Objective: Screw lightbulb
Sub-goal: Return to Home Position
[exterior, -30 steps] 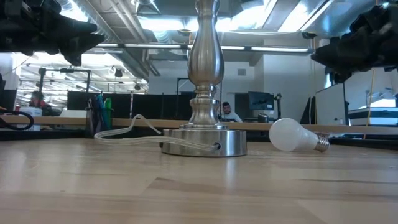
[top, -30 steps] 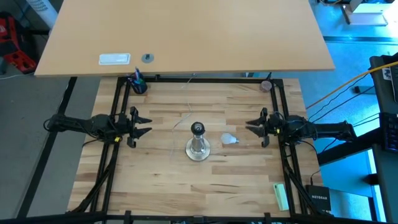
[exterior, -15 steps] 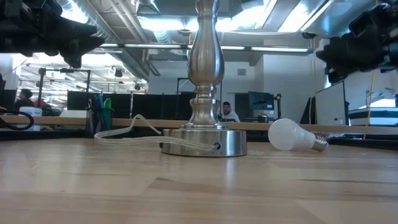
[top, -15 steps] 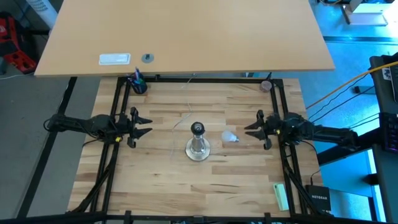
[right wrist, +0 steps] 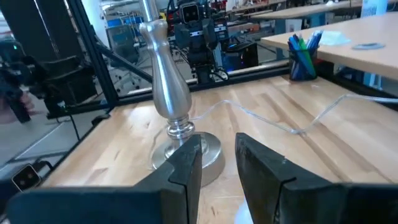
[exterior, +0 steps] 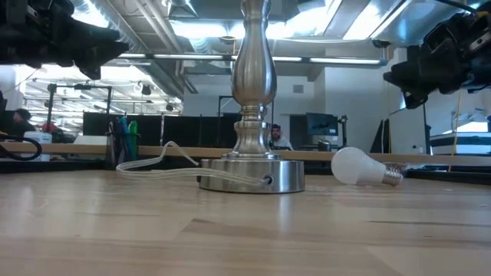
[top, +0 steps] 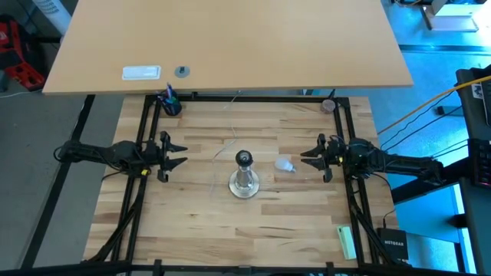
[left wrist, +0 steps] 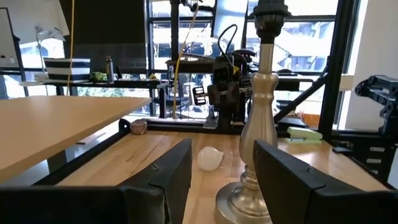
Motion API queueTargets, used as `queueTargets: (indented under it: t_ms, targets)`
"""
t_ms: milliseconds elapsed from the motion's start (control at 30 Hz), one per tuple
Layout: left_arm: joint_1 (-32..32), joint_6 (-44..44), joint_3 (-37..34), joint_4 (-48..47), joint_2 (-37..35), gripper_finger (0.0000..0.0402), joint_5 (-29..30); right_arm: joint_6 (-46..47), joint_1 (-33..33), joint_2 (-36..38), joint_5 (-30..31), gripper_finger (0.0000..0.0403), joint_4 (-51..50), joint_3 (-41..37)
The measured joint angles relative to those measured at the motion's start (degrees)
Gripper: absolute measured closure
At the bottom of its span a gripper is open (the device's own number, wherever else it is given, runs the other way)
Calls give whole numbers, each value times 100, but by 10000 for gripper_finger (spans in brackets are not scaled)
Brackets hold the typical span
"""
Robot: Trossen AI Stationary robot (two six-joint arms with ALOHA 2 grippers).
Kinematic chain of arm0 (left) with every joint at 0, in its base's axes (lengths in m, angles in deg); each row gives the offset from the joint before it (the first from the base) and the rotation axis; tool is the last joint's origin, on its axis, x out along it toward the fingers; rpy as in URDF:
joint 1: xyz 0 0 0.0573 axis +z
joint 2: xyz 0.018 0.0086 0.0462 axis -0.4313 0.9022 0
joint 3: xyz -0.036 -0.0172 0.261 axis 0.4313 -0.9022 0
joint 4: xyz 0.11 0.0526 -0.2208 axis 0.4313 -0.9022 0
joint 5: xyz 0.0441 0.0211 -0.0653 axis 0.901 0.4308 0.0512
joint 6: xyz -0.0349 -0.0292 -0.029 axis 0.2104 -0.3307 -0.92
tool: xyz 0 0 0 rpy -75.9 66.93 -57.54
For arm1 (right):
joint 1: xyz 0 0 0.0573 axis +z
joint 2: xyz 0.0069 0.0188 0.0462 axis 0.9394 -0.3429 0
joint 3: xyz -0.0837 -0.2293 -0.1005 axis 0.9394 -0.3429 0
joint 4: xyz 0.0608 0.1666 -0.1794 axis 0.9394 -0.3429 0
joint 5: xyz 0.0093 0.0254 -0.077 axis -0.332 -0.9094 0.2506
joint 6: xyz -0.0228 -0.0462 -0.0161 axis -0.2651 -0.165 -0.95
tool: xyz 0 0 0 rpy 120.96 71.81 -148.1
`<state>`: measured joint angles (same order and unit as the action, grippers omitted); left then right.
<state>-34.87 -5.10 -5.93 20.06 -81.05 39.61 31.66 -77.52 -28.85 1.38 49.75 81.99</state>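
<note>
- The wooden table [top: 268, 222] carries the whole set-up inside a black frame; a larger pale desk adjoins its far edge.
- The left gripper [top: 182, 156] hangs at the table's left side, well apart from the work, fingers spread and holding nothing.
- The right gripper [top: 307, 158] hangs at the right side, near the bulb but clear of it, fingers likewise parted and empty.
- The silver stand [top: 244, 182] is upright at mid-table, and its dark socket on top has no bulb in it.
- The lightbulb [top: 285, 164] lies on its side on the wood between the stand and the right gripper, touching neither, with its screw base toward the right arm.
- Judgement: the bulb is light, smooth, brittle and free to roll. The globe's widest part is the place to grip, gently, leaving the threads bare.
- A clear cord [exterior: 153, 165] trails from the stand's base on the left arm's side, away from the bulb.
- A pen cup [top: 169, 102] and a green object [top: 347, 241] sit at the table's edges and obstruct nothing.
</note>
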Motion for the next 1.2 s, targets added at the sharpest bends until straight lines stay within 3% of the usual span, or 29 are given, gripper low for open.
queueTargets:
  t_ms: [300, 500, 700, 1200]
  targets:
    - [0, 4, 0, -479, 4, 240, -2, 96, 2, -4, 0, 304, -35, -4]
    - [-1, 5, 0, -480, 28, 240, 0, 97, 2, -4, 15, 304, -120, -7]
    - [-2, 4, 0, -479, 26, 240, 0, 97, 2, -13, 411, 304, -155, -9]
    - [0, 3, 0, -481, 26, 240, 0, 97, 2, -15, 415, 304, -149, -11]
